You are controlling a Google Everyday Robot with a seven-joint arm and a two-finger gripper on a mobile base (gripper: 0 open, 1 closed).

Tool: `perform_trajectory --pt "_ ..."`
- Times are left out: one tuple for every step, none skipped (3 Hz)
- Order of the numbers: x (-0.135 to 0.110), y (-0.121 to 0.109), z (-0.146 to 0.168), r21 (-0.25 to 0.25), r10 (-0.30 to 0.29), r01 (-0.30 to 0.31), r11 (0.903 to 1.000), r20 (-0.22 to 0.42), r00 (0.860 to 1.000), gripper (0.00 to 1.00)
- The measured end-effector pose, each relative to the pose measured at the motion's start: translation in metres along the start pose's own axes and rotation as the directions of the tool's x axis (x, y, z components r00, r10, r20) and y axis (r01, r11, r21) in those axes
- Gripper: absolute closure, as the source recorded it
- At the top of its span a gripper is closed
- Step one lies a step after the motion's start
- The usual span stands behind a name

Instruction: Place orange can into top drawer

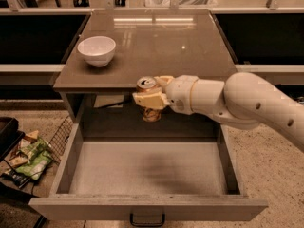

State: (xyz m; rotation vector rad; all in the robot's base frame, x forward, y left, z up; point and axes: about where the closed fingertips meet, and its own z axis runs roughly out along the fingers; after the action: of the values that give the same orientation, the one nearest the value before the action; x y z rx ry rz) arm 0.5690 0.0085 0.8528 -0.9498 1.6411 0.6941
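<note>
The orange can (pixel 150 113) is upright, its silver top showing, held in my gripper (pixel 150 99). The cream fingers (pixel 147 100) are shut around the can's upper part. The can hangs in the air just in front of the counter's front edge, above the back of the top drawer (pixel 147 167). The drawer is pulled fully open, with a flat grey bottom, a pale front panel and a small dark handle (pixel 147 220). My white arm reaches in from the right.
A white bowl (pixel 96 51) stands on the brown counter (pixel 156 46) at the back left. A wire basket with snack packets (pixel 31 156) sits on the floor left of the drawer. Dark shelves flank the counter.
</note>
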Motion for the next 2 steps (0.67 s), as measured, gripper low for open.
perform_trajectory --pt "0.038 0.014 -0.009 -0.062 0.000 0.005 0.9981 0.079 0.997 1.00" --pt "0.078 0.027 -0.008 -0.141 -0.017 0.040 0.9892 0.162 0.987 1.00"
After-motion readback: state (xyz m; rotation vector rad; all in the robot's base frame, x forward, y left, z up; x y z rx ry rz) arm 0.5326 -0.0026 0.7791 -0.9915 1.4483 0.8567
